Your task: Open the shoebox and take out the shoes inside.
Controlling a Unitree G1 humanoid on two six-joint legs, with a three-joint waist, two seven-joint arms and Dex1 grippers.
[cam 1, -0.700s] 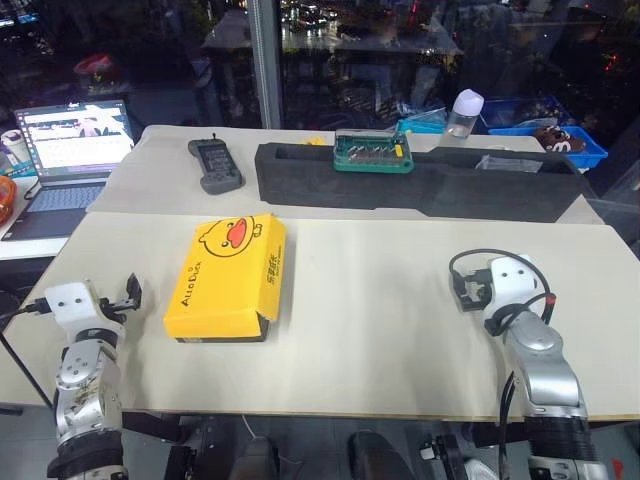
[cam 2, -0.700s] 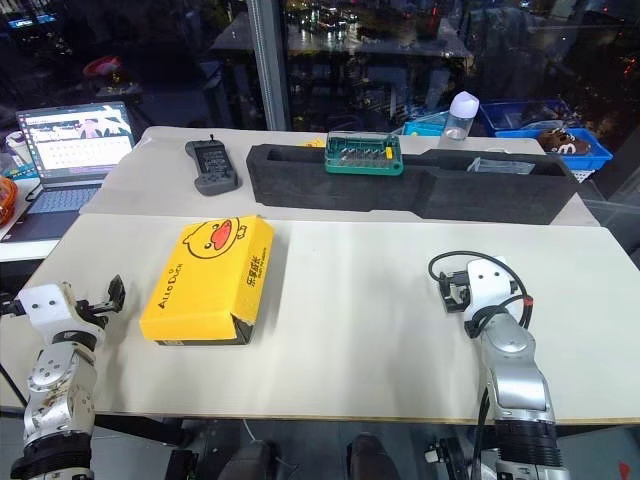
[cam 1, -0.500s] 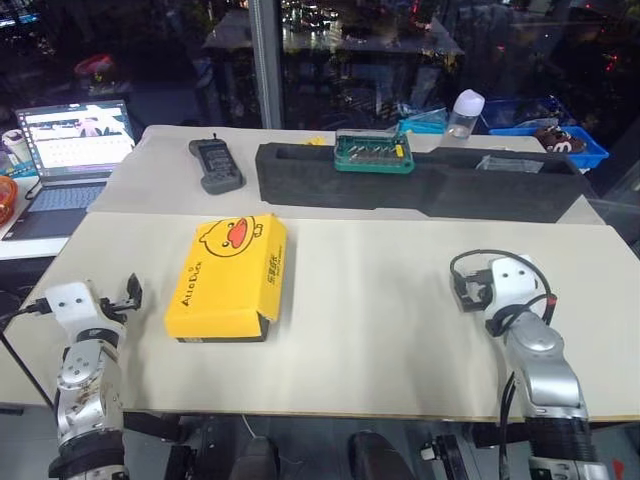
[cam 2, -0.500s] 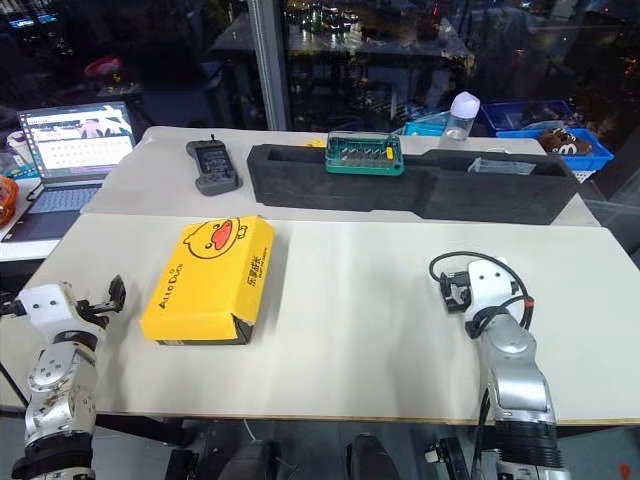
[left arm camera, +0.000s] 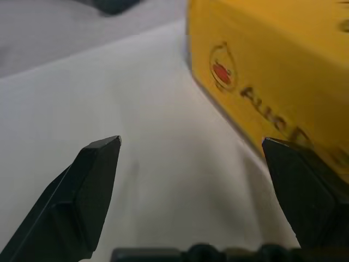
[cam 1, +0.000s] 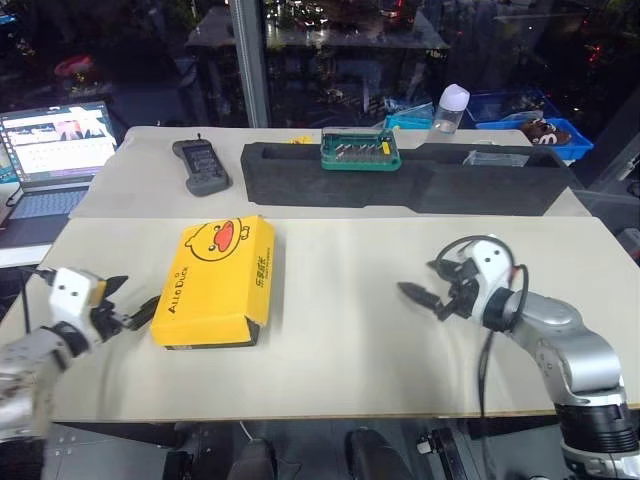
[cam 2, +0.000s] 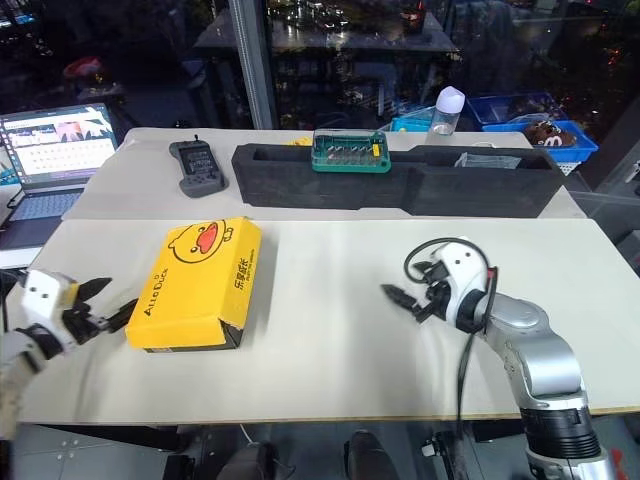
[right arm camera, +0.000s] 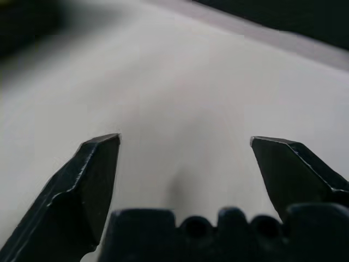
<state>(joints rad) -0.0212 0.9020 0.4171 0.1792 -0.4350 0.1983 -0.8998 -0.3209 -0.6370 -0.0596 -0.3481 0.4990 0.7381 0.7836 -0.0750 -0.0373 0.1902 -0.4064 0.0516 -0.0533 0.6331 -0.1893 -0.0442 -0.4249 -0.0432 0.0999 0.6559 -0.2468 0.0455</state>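
Shoebox (cam 1: pixel 214 281) lid shut, long axis front-to-back; left gripper (cam 1: pixel 128 305), right gripper (cam 1: pixel 418 293) spread.

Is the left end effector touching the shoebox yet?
Cannot tell. In the left wrist view one open finger overlaps the shoebox edge; the left eye view shows the left end effector right beside it.

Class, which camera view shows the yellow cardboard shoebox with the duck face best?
The left eye view: the whole closed yellow cardboard shoebox lies in sight. The right eye view matches it; the left wrist view catches one side.
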